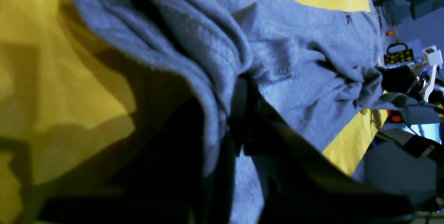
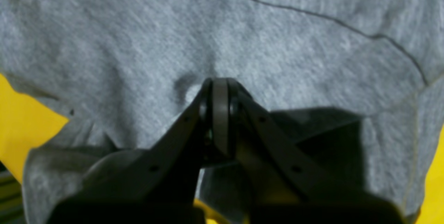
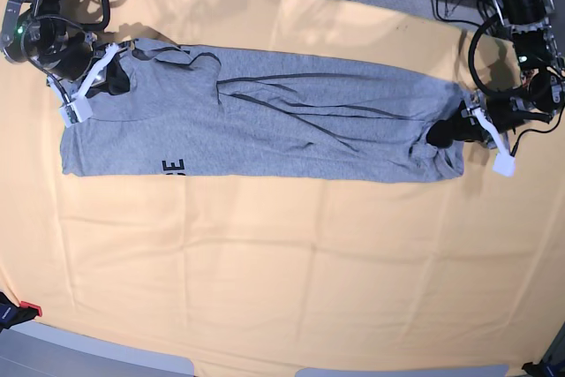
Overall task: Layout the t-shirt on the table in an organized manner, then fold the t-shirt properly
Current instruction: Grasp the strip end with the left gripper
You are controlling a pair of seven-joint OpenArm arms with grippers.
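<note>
The heather-grey cotton short-sleeved t-shirt (image 3: 265, 121) lies stretched in a long band across the far half of the very large table covered in pale yellow-orange cloth (image 3: 282, 262), with a scrap of black block lettering showing at its near edge. It looks already doubled lengthwise, so the step in hand seems to be a fold or a tensioning pull made from both ends at once.

The right gripper (image 2: 219, 94) is at the end on the base view's left, its dark jaws pressed together and pinching a small pucker of grey fabric between the tips; the right wrist view shows this plainly. The left gripper (image 3: 455, 130) is at the opposite end. In the left wrist view bunched grey cloth drapes over and between its dark fingers (image 1: 239, 120), and the jaws appear drawn in on that fold (the tips themselves are buried in fabric and shadow, so how firm the pinch is I cannot tell).

Long dark creases run along the middle of the shirt, so the cloth is not yet flat. The next move, as I judge it, calls for both arms to act together: keep the two ends level, hold even tension to smooth those creases, and avoid one side slipping out.
</note>
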